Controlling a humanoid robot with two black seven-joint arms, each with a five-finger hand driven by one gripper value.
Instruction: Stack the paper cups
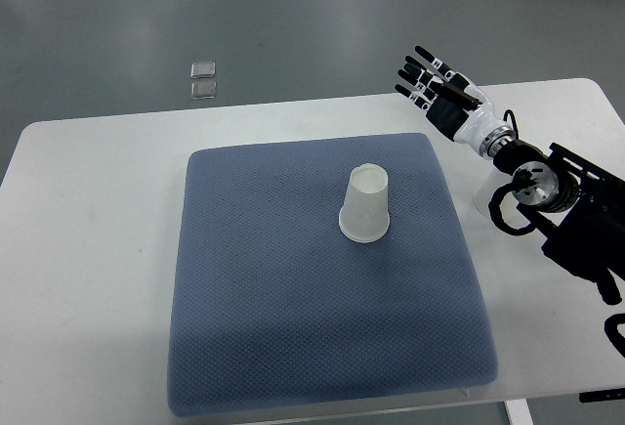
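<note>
Top view showed the right hand [435,88] raised over the far right part of the table [88,210], its fingers spread and nothing held in them. The left arm was not seen. A cup [366,207] stood upside down on the blue mat [293,327], a little right of the mat's middle and toward its far half, rim down and base up. Whether it was one cup or several already nested could not be told. Beside the mat's right edge, under the right forearm, a pale shape [480,197] was partly hidden — possibly another cup, though that could not be made out. Two small clear tiles [203,80] lay on the floor beyond the table.

The hand was well apart from the cup, so the step in hand was judged to be a reach. To do it well, the hand would best be brought in from the right and above, with the fingers kept wide until they straddled the tapered wall. The grip should be closed gently — thin paper is easily crushed, and a dented rim would not nest. A hold low on the wall, nearer the wide rim, was judged steadier than one at the narrow base. The cup should be lifted straight up, since the soft mat could let it tip if nudged sideways.
</note>
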